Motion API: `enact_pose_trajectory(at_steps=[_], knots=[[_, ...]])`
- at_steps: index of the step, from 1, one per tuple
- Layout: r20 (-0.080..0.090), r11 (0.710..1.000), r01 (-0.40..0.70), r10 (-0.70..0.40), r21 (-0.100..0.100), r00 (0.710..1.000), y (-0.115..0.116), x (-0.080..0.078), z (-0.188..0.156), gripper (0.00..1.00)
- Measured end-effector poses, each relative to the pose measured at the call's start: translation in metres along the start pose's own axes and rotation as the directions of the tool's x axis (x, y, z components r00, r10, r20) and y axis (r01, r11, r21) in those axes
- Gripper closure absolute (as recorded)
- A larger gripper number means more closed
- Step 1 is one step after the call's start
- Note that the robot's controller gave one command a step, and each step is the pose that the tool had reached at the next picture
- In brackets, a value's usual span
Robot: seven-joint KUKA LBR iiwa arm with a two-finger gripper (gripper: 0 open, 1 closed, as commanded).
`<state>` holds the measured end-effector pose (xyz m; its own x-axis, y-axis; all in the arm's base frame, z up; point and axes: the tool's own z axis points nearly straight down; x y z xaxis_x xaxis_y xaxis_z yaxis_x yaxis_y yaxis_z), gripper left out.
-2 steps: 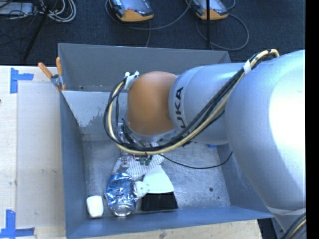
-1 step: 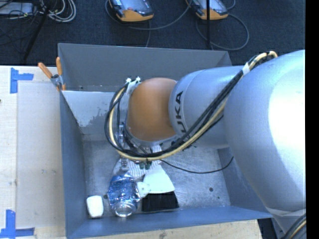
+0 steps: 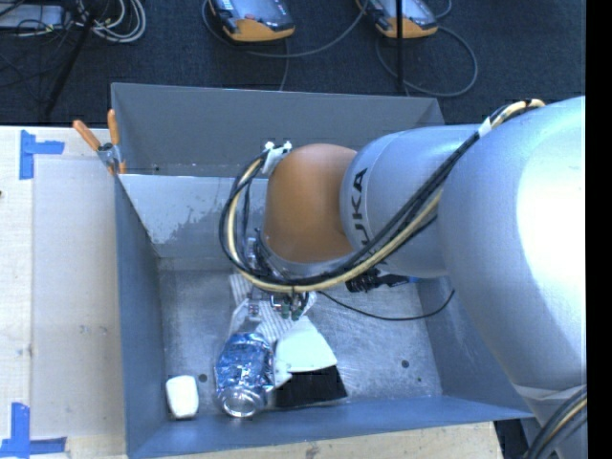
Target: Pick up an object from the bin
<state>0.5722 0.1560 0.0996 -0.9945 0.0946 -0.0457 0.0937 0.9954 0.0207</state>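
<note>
Gripper (image 3: 273,304): low beside the bottle's top; spread or pressed together, cannot tell.
Cluster: crumpled clear plastic bottle (image 3: 241,376), white folded sheet (image 3: 304,350), flat black pad (image 3: 311,388), touching.
Risk: slip on crushed plastic; neighbour dragged along.

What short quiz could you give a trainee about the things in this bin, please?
1. True or false: the bottle lies against the bin's far wall.
2. What lies left of the bottle? A. a white block; B. a red ball; C. a green cup.
3. What colour is the flat piece right of the bottle's base?
Key: 1 false, it lies near the front wall; 2 A; 3 black.
</note>
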Motion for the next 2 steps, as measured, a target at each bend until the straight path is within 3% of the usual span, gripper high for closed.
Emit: enact_pose_trajectory(at_steps=[1, 2], knots=[[-0.051, 0.948, 0.318, -0.317, 0.009, 0.947, -0.0093, 0.0156, 0.0185, 1.00], [-0.051, 0.948, 0.317, -0.316, 0.008, 0.947, -0.0095, 0.0156, 0.0185, 1.00]])
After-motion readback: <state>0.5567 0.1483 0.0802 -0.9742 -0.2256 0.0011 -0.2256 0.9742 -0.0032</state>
